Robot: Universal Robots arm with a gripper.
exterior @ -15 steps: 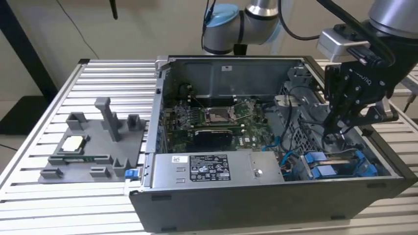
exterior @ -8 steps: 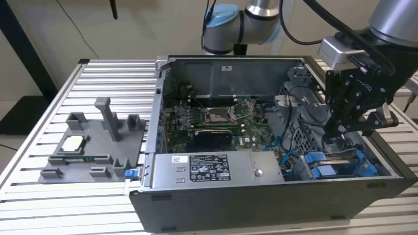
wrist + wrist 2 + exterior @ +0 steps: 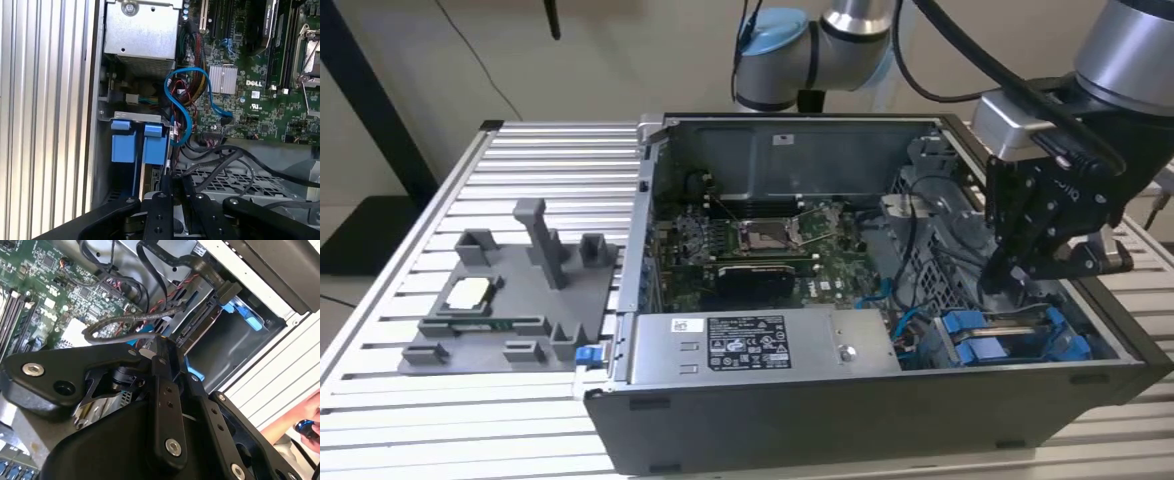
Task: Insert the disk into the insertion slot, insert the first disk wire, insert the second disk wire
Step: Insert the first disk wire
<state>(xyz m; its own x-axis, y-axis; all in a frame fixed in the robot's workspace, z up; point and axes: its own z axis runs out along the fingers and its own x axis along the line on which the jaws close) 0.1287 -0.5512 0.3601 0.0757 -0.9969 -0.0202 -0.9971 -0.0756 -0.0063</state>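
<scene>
i'm looking down into the open computer case (image 3: 854, 420) on the slatted desk (image 3: 520, 150). the gripper (image 3: 998, 282) is hanging inside the case at the end on the exterior view's right, just above the insertion slot (image 3: 958, 338) in the case's near corner, beside the power-supply box (image 3: 747, 345). as far as i'm judging, the disk (image 3: 1017, 323) is already sitting in that slot: its blue carrier tabs (image 3: 134, 145) are lining up with the bay in the first wrist view. the pincer is looking closed, or nearly so, in both wrist views, with its tips drawn together to a thin point. black wires (image 3: 220, 162) are running off right beside the tips, but i'm not able to tell whether one is actually pinched. i'm reading this as the first disk wire step. the move in hand is calling for squaring a connector to the disk's port and minding the blue cable (image 3: 180, 100) and the loose black wires crowding the bay.
</scene>
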